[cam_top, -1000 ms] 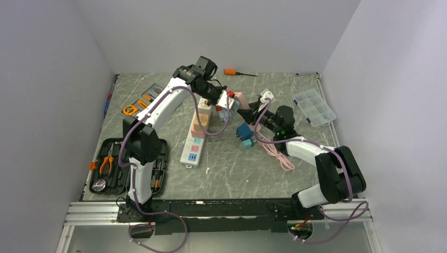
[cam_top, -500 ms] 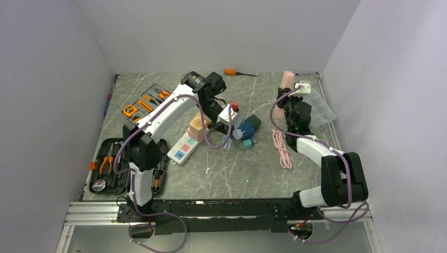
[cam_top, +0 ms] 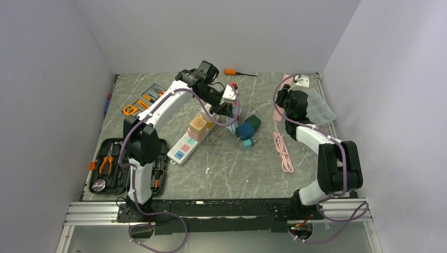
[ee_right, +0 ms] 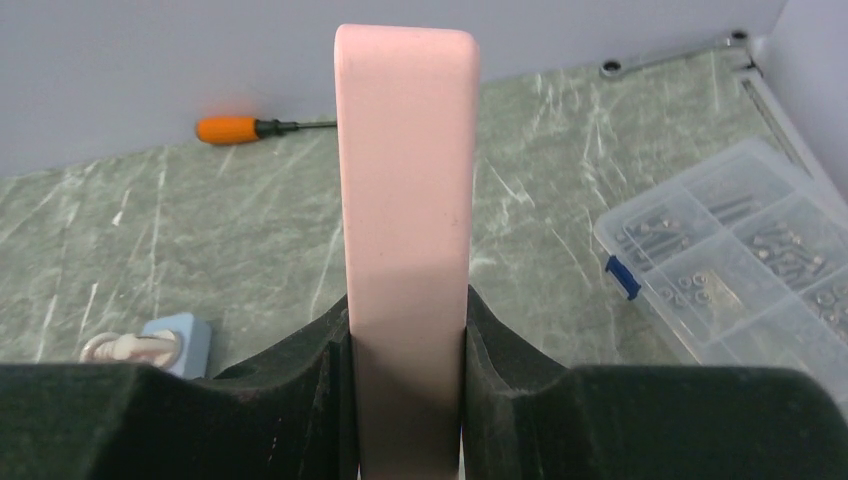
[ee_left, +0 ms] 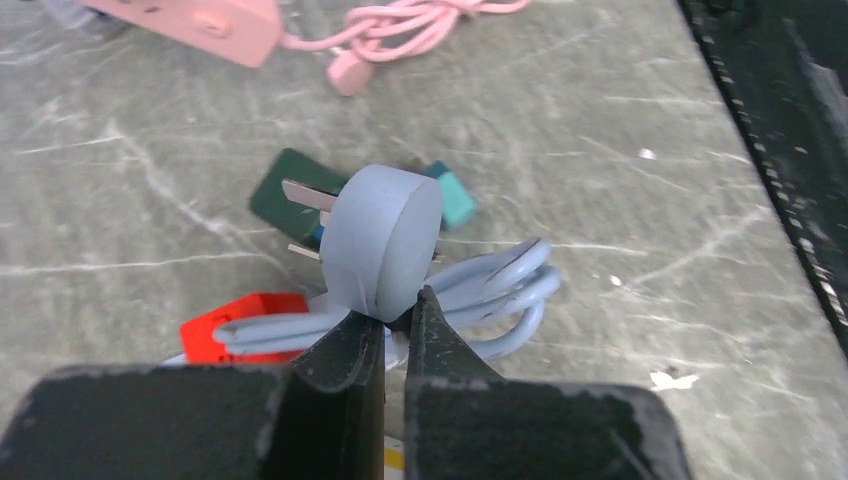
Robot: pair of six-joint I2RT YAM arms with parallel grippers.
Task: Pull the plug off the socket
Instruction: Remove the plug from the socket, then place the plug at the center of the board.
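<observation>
Grey-green marbled bench [cam_top: 232,168], 3 pale lilac walls [cam_top: 221,31], left gripper [ee_left: 395,322] pinched tight on pale blue plug [ee_left: 385,240] over the far middle, right gripper [ee_right: 407,330] clamping pink socket strip [ee_right: 405,150] near far right corner, the 2 well apart

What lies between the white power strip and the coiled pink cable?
Top view: a dark blue adapter cube, a dark green adapter cube, a teal plug.

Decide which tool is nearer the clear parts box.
Right. The right tool, gripping the pink strip, is beside the clear parts box; the left tool, holding the plug, is mid-table.
</observation>
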